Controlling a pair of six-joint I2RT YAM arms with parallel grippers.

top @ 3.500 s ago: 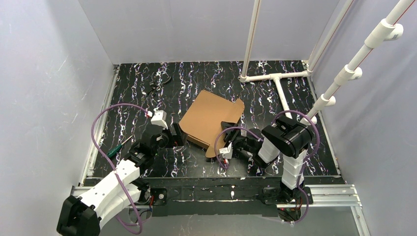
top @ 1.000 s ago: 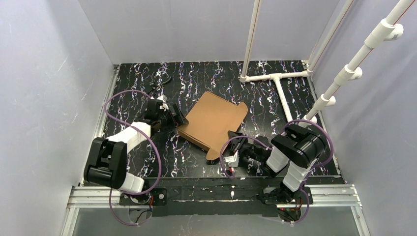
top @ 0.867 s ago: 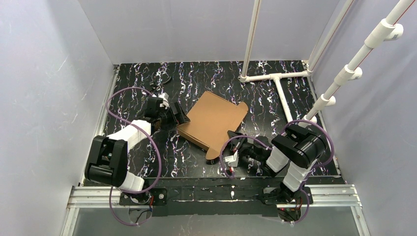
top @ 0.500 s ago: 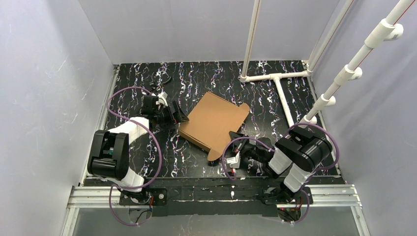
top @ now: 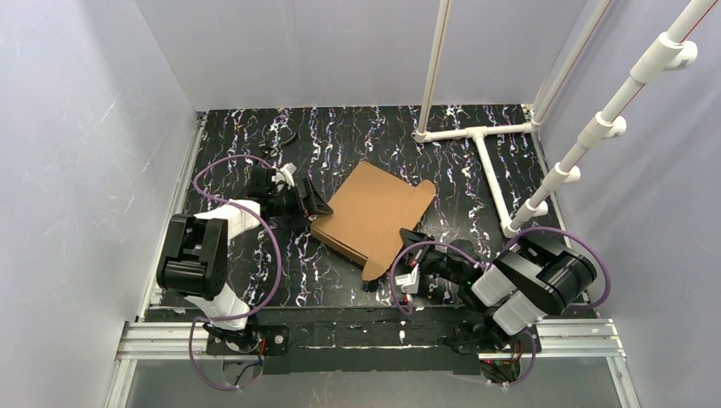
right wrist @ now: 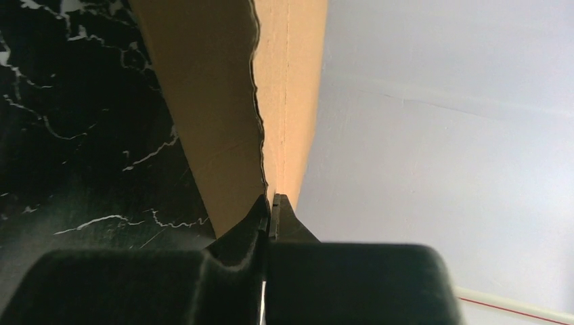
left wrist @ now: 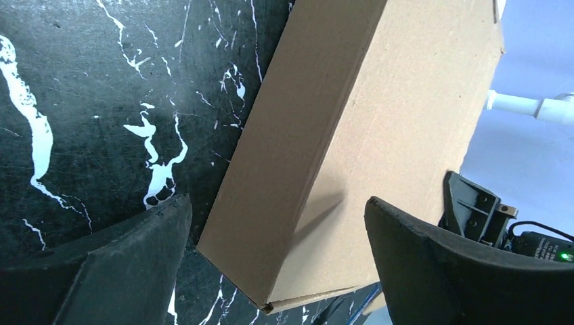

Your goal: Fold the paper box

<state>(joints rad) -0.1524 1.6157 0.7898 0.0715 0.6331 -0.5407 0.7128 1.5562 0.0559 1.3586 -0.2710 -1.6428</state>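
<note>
Box (top: 374, 208) sits mid-frame in the top view, diagonal on the table (top: 246, 153), lid down, rounded tab (top: 372, 268) sticking out at its lower corner. My read: mostly folded, with the closing and tucking left to do.

Left gripper (top: 319, 204): spread wide, just beside the box's left corner. In the wrist view its fingers (left wrist: 128, 264) straddle the side wall. As far as I can tell, neither touches cardboard.

Right gripper (top: 408, 240): pressed together on the box's lower-right edge. The wrist view shows two cardboard layers running into the tips. It looks like a pinch, but I can't tell if it has one layer or both.

Risks:
- The bite is shallow, right at the edge. Any pull or lift could let the cardboard slip out.
- If only one layer is caught, lifting peels the lid open instead of moving the box. The ragged die-cut edge could also tear.
- The box is light and nothing pins it. A left-side push would slide it on the slick table and pivot it about the right pinch, creasing that edge.
- The left fingers sit over a corner. Closing there could crush the wall rather than seat on a flat face.
- Dragging the box toward the bottom of the frame could fold the tab under.
</note>
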